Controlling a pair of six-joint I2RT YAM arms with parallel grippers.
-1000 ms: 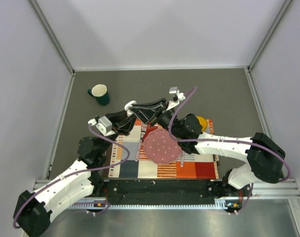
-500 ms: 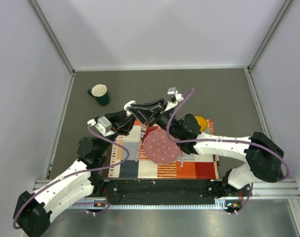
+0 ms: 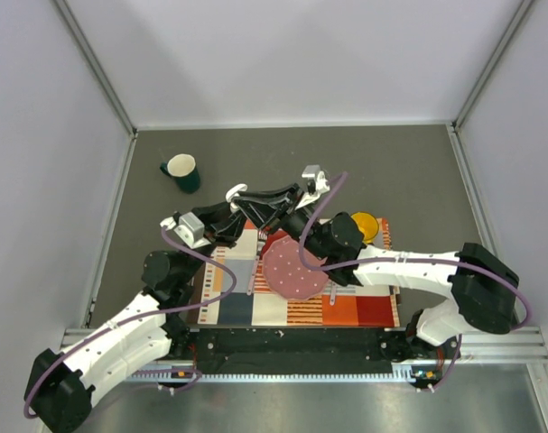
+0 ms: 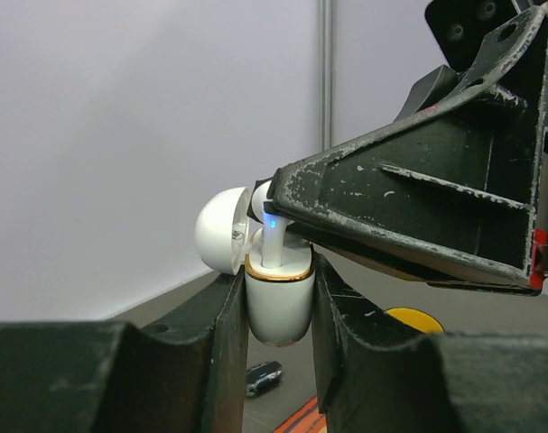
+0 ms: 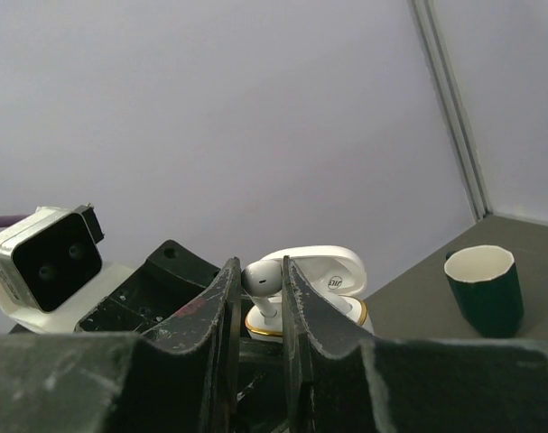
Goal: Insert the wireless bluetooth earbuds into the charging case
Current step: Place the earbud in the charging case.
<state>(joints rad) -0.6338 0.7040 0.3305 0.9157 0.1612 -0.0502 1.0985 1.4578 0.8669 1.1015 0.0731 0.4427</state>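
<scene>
Charging case (image 4: pixel 275 298) clamped lid-open in left tool (image 4: pixel 277 336); right tool (image 5: pixel 258 271) pinches one earbud (image 5: pixel 263 280), stem partly in socket. Seating unfinished; second earbud unseen.

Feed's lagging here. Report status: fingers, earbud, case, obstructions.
Left fingers shut on charging case, lid open. Right fingers shut on earbud, stem down in the case. Nothing seen in the way.
</scene>
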